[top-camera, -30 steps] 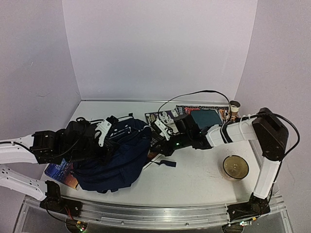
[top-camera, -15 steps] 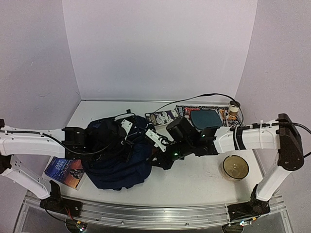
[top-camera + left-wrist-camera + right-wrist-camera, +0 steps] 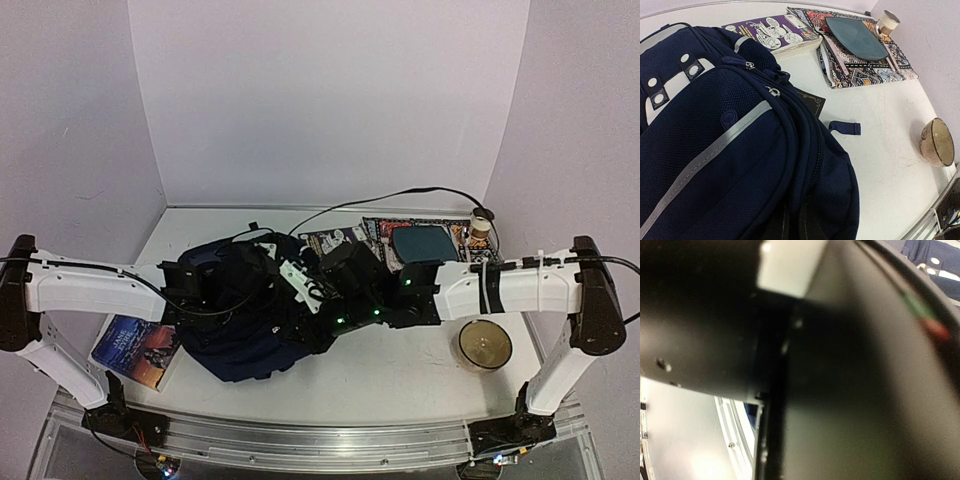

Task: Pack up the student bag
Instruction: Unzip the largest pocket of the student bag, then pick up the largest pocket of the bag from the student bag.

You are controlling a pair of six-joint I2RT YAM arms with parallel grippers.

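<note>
On the white desk (image 3: 400, 370), left of centre: the student bag (image 3: 245, 335), navy with pale stripes and white patches, slumped on its side between the two arms.

Left gripper (image 3: 250, 278) reaching in from the left, buried against the top of the bag, clenched. Pinching fabric or not: impossible to tell. From its wrist camera, navy cloth up close and no fingers in sight.

Right gripper (image 3: 292, 275) coming in from the right, also clenched, tip against the bag's right side. Anything caught in it: cannot tell. Its wrist camera almost wholly blocked by a dark blurred surface, with a sliver of the bag at the top right corner.

Just beside the bag's right side: a black card (image 3: 810, 102) and a loose navy tab (image 3: 845, 127).

Behind the bag: a purple comic book (image 3: 772, 32), next to a patterned mat (image 3: 865, 75) carrying a teal plate (image 3: 855, 37), with a small cup (image 3: 887, 22) at the mat's far corner.

Well apart on the right: a bowl (image 3: 485, 345).

At the front left, partly under the bag: a book (image 3: 135, 350).
</note>
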